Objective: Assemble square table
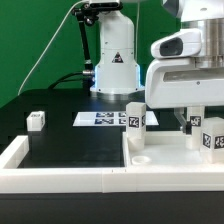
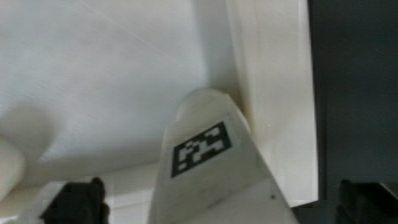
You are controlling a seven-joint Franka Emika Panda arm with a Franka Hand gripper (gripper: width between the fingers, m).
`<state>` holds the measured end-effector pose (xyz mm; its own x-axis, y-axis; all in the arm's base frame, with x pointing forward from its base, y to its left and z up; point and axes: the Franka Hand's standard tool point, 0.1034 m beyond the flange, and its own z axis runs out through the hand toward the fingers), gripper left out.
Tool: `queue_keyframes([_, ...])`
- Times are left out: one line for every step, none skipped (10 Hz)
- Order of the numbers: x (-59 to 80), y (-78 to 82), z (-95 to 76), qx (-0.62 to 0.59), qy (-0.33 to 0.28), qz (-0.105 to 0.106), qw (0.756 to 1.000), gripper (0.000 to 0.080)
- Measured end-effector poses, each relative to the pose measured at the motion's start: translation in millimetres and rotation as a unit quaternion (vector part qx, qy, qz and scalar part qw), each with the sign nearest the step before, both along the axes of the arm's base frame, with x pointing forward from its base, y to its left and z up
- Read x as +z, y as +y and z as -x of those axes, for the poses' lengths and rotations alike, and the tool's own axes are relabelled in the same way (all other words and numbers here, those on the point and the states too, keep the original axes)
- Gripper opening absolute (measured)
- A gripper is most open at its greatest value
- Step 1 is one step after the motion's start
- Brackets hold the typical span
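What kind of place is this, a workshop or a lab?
Probably a robotics lab bench: a white robot arm over a black worktop, a green backdrop, and the flat white marker board printed with tags.

Counting four small tagged legs in the exterior view: lone leg (image 1: 37,121), second leg (image 1: 134,117), third leg (image 1: 196,123), fourth leg (image 1: 212,141). Just one square top (image 1: 170,155), one marker board (image 1: 88,118), one low white wall (image 1: 60,180). On the wrist view, only a single leg (image 2: 214,150) showing, with one tag on it.
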<state>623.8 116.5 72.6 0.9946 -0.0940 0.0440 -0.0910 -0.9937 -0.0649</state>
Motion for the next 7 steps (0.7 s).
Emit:
queue_keyframes([-0.2,-1.1,-0.1,0.010,-0.001,0.001,1.000,0.0647])
queue_keyframes([-0.2,-1.6,-0.2,0.011,-0.001,0.002,1.000,0.0468])
queue_keyframes([-0.2,-1.6,-0.2,0.010,-0.001,0.002,1.000,0.0468])
queue_keyframes([-0.2,-1.8,-0.2,0.010,-0.001,0.002,1.000,0.0331])
queue_keyframes([-0.2,-1.8,-0.2,0.008,0.000,0.002,1.000,0.0290])
queue_keyframes([-0.2,-1.8,-0.2,0.001,0.000,0.002,1.000,0.0290])
queue_keyframes([-0.2,-1.8,-0.2,0.001,0.000,0.002,1.000,0.0290])
